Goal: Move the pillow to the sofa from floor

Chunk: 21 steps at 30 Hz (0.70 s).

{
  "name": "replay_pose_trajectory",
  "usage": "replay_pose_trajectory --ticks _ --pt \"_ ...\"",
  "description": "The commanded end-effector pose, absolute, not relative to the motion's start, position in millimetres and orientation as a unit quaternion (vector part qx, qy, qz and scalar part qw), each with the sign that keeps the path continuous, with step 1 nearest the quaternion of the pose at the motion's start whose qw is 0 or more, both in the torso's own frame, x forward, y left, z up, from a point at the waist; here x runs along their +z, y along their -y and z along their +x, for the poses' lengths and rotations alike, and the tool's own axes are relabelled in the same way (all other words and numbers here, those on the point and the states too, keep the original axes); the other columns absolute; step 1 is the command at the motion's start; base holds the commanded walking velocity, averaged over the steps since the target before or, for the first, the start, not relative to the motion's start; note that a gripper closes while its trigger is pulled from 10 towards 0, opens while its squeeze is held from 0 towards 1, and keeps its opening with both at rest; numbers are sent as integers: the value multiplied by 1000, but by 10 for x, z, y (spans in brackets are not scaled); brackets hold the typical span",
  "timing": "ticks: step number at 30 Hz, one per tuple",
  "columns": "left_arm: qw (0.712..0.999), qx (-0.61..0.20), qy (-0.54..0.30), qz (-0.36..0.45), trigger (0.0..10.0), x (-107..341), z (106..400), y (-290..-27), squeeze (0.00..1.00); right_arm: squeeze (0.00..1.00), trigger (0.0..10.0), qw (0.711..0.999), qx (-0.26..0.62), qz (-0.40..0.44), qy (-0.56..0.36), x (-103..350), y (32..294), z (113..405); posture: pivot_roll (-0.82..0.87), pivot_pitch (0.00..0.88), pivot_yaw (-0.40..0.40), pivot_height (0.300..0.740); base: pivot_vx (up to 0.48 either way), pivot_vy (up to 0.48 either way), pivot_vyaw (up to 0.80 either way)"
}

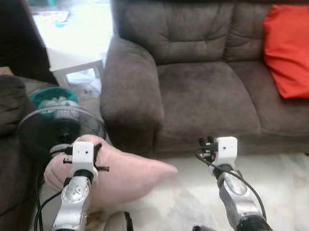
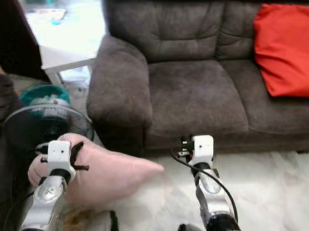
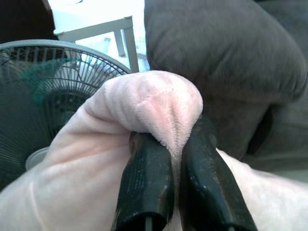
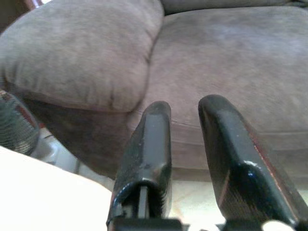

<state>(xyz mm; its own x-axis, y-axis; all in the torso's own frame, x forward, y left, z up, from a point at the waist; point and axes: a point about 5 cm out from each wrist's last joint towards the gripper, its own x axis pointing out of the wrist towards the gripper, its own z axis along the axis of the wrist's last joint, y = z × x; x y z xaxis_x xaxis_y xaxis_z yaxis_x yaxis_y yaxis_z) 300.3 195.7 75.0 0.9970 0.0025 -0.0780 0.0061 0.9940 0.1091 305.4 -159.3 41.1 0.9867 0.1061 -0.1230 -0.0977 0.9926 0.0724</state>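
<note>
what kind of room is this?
Most likely a home living room: a grey-brown sofa with an orange cushion, a floor fan, pale tile floor, and a pink pillow.

no readable text, labels, brands or numbers, colourful printed item on the floor at upper left too blurred to make out

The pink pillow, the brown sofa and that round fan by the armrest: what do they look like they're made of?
The pink pillow, pinched by the left gripper, looks like soft plush fabric: fine ribbing, deep folds. The brown sofa seems suede-like microfibre, matte, with shaded nap marks. The round fan has a dark grille of thin wires, probably metal; plastic cannot be ruled out.
</note>
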Motion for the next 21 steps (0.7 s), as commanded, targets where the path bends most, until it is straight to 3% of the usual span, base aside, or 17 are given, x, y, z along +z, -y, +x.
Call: replay_pose_trajectory --ticks 1,16,21 --pt "999 -14 -6 41 10000 907 3050 -1901 0 0 10000 995 51 29 -76 366 1611 3032 199 27 -74 669 0 0 0" --pt "999 -25 -7 45 10000 939 3044 -1866 0 0 10000 995 59 46 -60 417 1612 3060 202 27 -76 669 0 0 0" --pt "998 -28 -7 48 10000 946 3048 -1862 0 0 10000 996 48 38 -62 414 1640 3062 204 26 -74 704 0 0 0"
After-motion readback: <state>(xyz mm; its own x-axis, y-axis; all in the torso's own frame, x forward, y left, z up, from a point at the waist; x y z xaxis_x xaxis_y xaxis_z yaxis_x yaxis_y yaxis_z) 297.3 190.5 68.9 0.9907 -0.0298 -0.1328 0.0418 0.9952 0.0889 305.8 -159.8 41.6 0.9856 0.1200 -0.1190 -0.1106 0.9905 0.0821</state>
